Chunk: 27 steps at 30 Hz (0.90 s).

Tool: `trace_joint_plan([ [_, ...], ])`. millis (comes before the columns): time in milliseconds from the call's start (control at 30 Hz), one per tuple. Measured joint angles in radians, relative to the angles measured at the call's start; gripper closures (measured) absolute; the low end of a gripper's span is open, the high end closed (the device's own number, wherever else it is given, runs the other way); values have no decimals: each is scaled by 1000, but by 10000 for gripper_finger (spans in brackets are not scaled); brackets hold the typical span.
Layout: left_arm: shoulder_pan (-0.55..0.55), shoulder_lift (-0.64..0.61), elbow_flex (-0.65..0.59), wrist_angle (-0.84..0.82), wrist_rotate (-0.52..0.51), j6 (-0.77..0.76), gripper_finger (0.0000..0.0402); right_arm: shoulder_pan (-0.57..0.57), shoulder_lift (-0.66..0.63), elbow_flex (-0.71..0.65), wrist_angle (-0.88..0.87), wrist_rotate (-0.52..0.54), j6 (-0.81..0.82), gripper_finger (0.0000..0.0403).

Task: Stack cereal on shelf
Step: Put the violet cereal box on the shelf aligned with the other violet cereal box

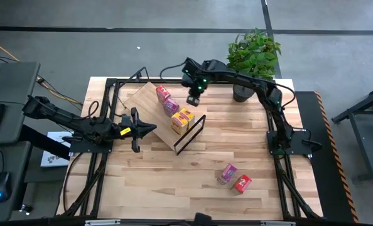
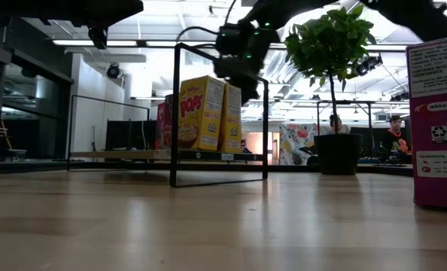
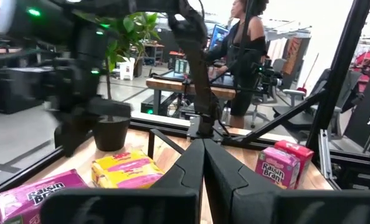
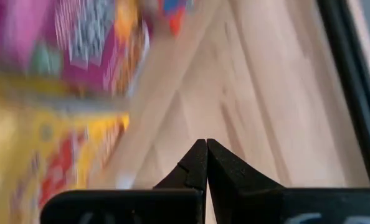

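Observation:
The shelf (image 1: pixel 142 100), a light wood board with a black wire frame (image 1: pixel 190 134) at its near-right end, lies slantwise on the table. In a row on it stand a red cereal box (image 1: pixel 162 93), a pink-purple one (image 1: pixel 171 106) and two yellow ones (image 1: pixel 182 119) (image 2: pixel 201 113). A pink-purple box (image 1: pixel 227 172) and a red box (image 1: pixel 242 183) lie on the table near the front right. My right gripper (image 1: pixel 194 98) (image 4: pixel 205 146) hangs shut just beyond the shelf's far side, pointing steeply down and holding nothing. My left gripper (image 1: pixel 152 128) (image 3: pixel 203 149) is shut and level at the shelf's left side, holding nothing.
A potted green plant (image 1: pixel 252 56) stands at the table's far right corner, just behind my right arm. A black metal frame (image 1: pixel 111 85) runs around the tabletop. Bare wood lies between the shelf and the two loose boxes. People sit in the room beyond.

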Motion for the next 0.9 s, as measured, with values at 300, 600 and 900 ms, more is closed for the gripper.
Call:
trace_joint_plan([
  [300, 0, 0, 0, -1, -1, 7, 402, 17, -464, -573, 152, 88, 116, 403],
  [600, 4, 0, 0, 0, -5, 33, 401, 278, -1068, -998, 420, 84, 401, 403],
  [900, 4, 0, 0, 7, -84, 34, 401, 507, -1302, -1207, 744, 152, 394, 383],
])
